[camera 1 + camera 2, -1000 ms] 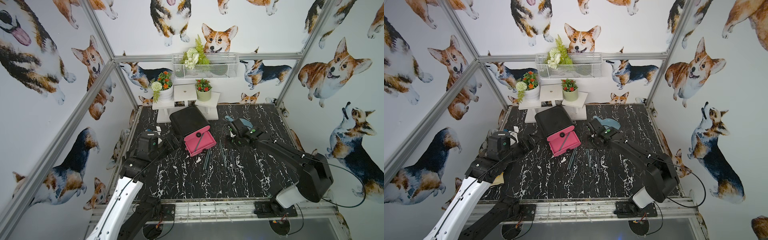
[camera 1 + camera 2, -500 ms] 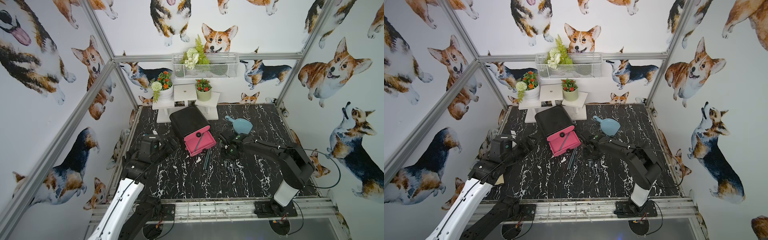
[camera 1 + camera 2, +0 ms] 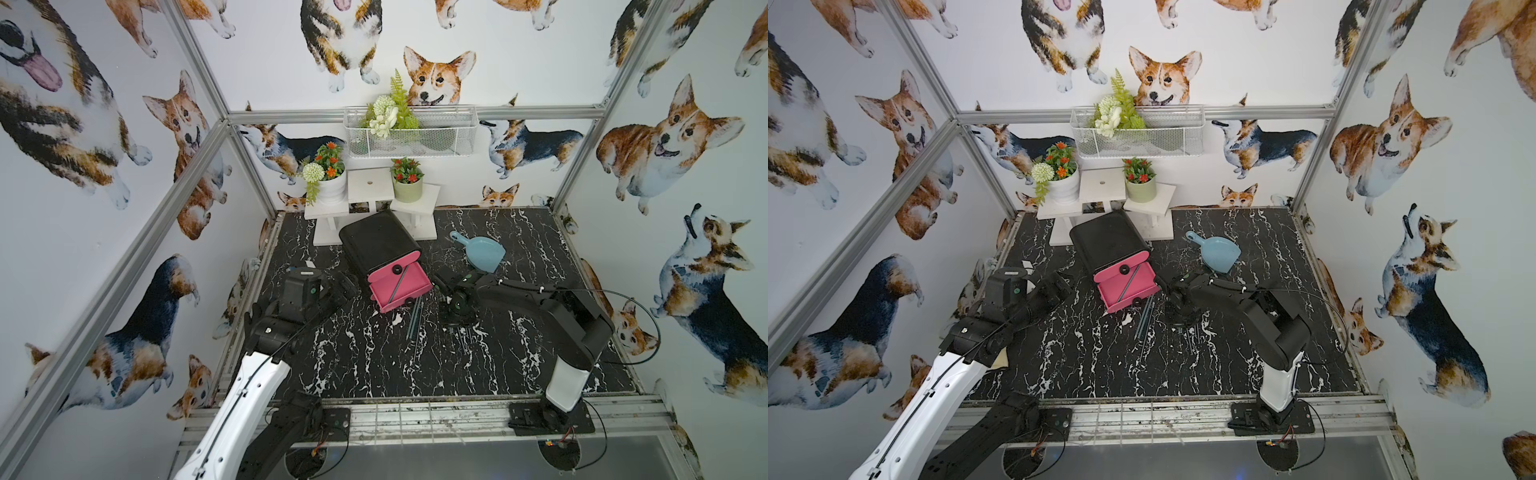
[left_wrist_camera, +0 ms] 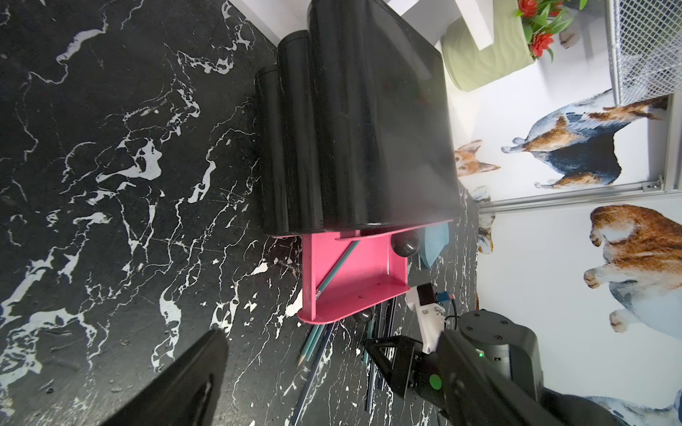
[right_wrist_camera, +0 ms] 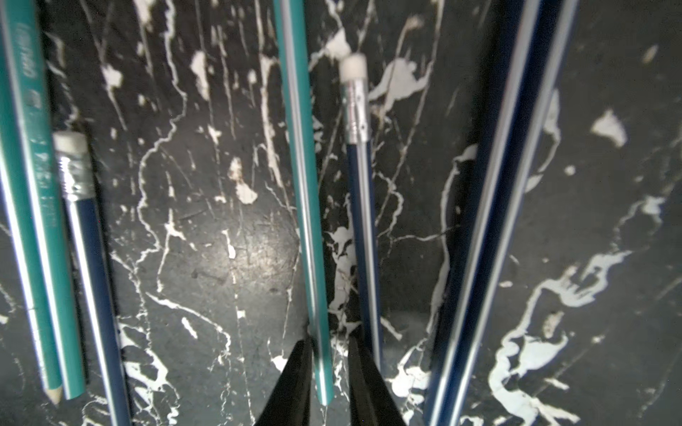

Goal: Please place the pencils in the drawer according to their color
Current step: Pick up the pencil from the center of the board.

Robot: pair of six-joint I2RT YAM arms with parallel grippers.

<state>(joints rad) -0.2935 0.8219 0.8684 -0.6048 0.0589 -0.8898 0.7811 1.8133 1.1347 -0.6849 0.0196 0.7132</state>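
Observation:
The drawer chest (image 3: pixel 376 241) is black, and its lowest pink drawer (image 3: pixel 409 293) is pulled out with one teal pencil (image 4: pixel 334 271) lying slantwise in it. More pencils (image 3: pixel 415 320) lie loose on the table in front of it. My right gripper (image 5: pixel 329 341) is down on them, open by a narrow gap. A teal pencil (image 5: pixel 302 184) runs between its fingers, with a sliver of space on one side, and a dark blue pencil with an eraser (image 5: pixel 360 184) lies just outside. My left gripper (image 3: pixel 345 286) hovers wide open and empty, left of the drawer.
A blue dustpan (image 3: pixel 482 253) lies behind the right arm. White plant stands (image 3: pixel 370 191) with flower pots (image 3: pixel 407 189) line the back wall. In the right wrist view, further teal (image 5: pixel 29 184) and dark blue pencils (image 5: pixel 491 221) lie on either side of the fingers.
My right gripper has come forward from in front of the dustpan and sunk onto the loose pencils, and its jaws have parted slightly. The left arm has barely shifted.

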